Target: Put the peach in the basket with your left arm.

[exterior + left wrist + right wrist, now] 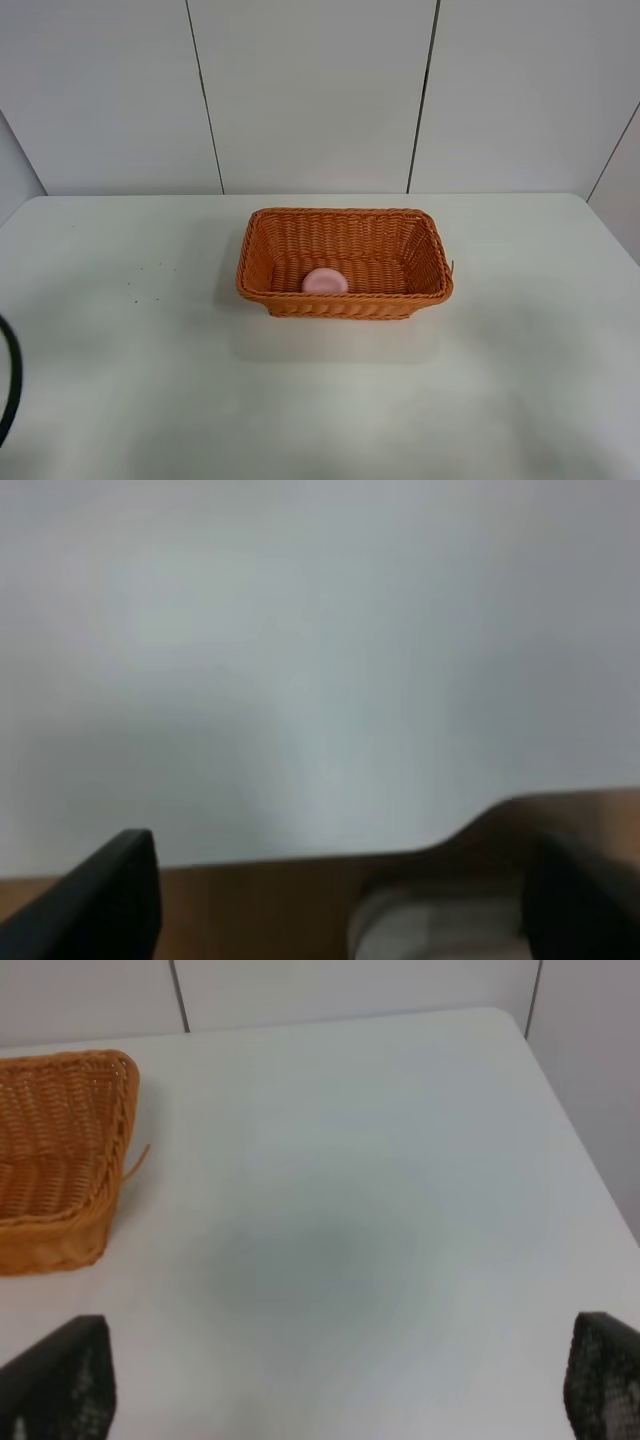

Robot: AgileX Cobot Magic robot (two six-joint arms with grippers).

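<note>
The left gripper [340, 900] shows in its own wrist view with its two dark fingers spread wide and nothing between them; it looks out over the near edge of the white bench [300, 680], well away from the work. The right gripper [340, 1380] is likewise spread and empty, hovering off to the side of the basket [60, 1150]. In the high view only a black cable [10, 380] curves in at the left edge. The peach [324, 281] lies inside the basket [345, 300], against the inner face of its near wall. The placing step looks done. Judging from this, nothing more is called for beyond keeping the arms clear.
</note>
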